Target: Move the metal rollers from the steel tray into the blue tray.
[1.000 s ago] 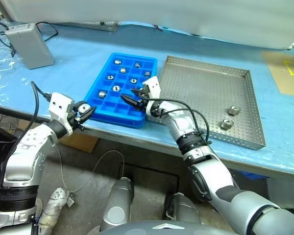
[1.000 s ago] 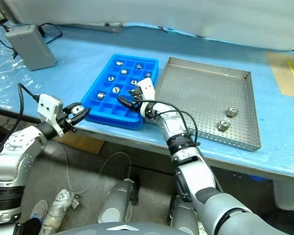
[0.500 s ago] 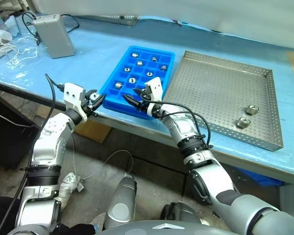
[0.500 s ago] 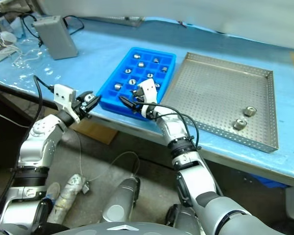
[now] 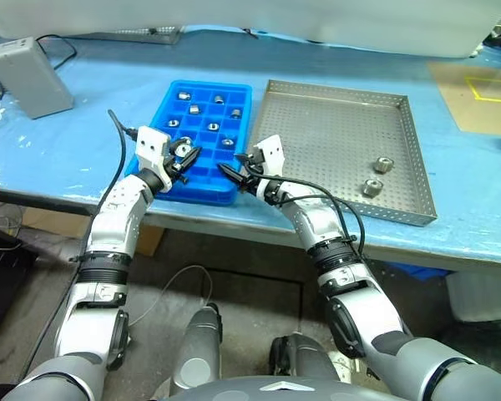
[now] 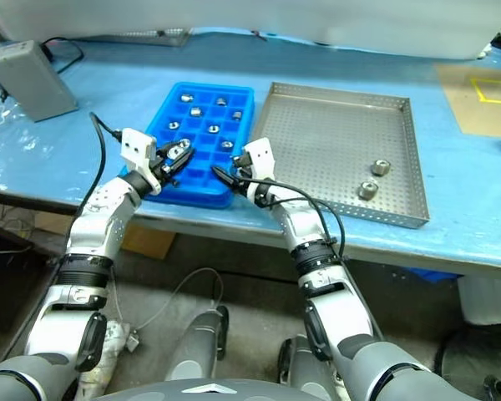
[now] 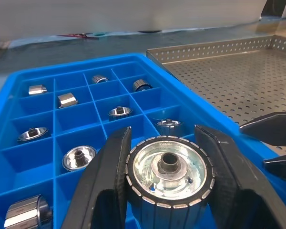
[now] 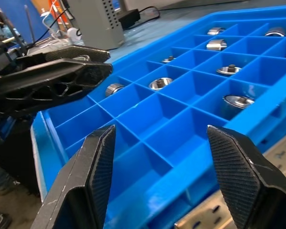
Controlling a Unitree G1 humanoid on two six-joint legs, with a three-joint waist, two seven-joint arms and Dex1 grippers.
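L gripper (image 7: 168, 179) is clamped on one metal roller (image 7: 168, 171), a finger on each side of its ribbed wall, roller's hole end facing up and a bit back toward the wrist cam, so its axis runs roughly across the fingers and nearer upright. It hangs over the near left corner of the blue tray (image 5: 154, 158), and the free cells lie just below and ahead of it: the near rows look empty, while rollers already sit in the middle and far rows (image 5: 214, 127). So the coming move, as I read it, turns on that short drop: roller must go down and a touch toward the far side into a free near cell, and prob. needs lining up so it doesn't land across a divider. L forearm comes up from below the table edge, wrist about level, pointing in toward the right and far side. R gripper (image 5: 234, 170) is apart w/ nothing between the fingers, hovering at the tray's near right corner, just by the seam where the blue tray meets the steel tray (image 5: 342, 109); it points left toward the L gripper, the two near each other but not touching. R forearm reaches up and left from under the table edge. Two rollers remain in the steel tray (image 5: 382, 164) (image 5: 370, 186), at its right side, close to each other, well apart from both grippers; R arm is the nearer one for them.
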